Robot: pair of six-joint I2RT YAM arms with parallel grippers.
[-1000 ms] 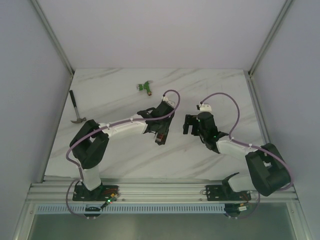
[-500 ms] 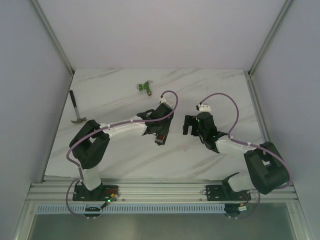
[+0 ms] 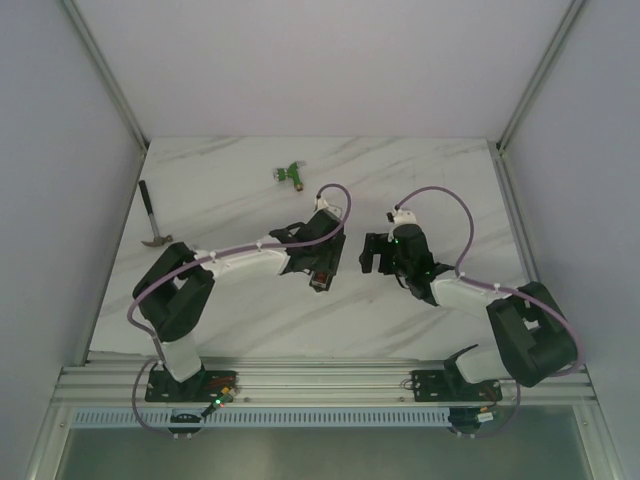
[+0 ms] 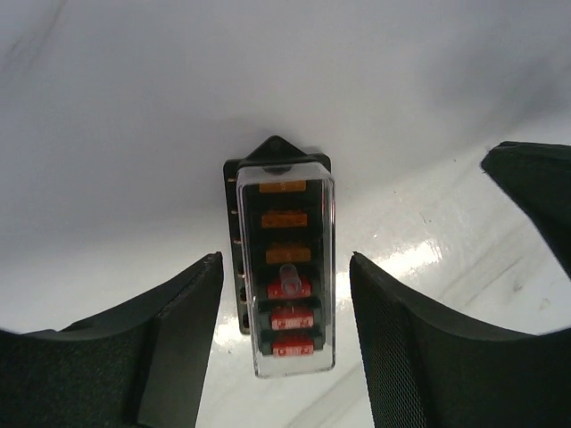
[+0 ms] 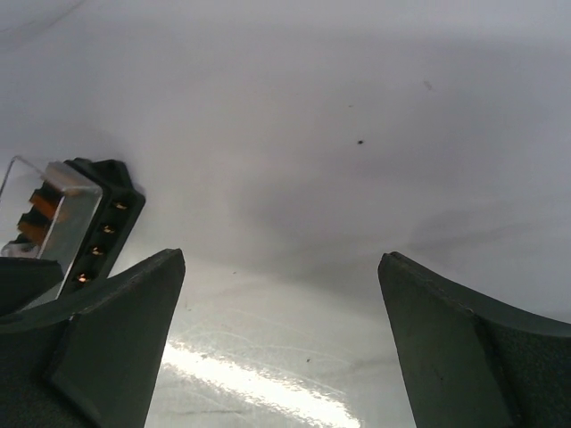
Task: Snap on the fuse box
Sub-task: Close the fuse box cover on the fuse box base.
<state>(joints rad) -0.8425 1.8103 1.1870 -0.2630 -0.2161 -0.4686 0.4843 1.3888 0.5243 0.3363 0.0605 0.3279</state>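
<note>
The fuse box (image 3: 321, 279) lies on the white table, a black block with orange and red fuses. In the left wrist view the fuse box (image 4: 235, 267) carries a clear cover (image 4: 287, 352) over its fuses, and the cover reaches a little past the near end. My left gripper (image 3: 322, 268) is open, and in its own view the left gripper (image 4: 284, 260) has a finger on each side of the box without touching it. My right gripper (image 3: 372, 254) is open and empty just to the right. In the right wrist view, that gripper (image 5: 281, 259) sees the box (image 5: 103, 223) at the far left.
A green T-shaped connector (image 3: 291, 174) lies at the back of the table. A small hammer (image 3: 153, 222) lies by the left edge. Grey walls and metal rails close in the table on the left, right and back. One right finger (image 4: 535, 192) shows in the left wrist view.
My right gripper has moved a little left, toward the fuse box. My left wrist has shifted slightly, and the box has stayed in place.
</note>
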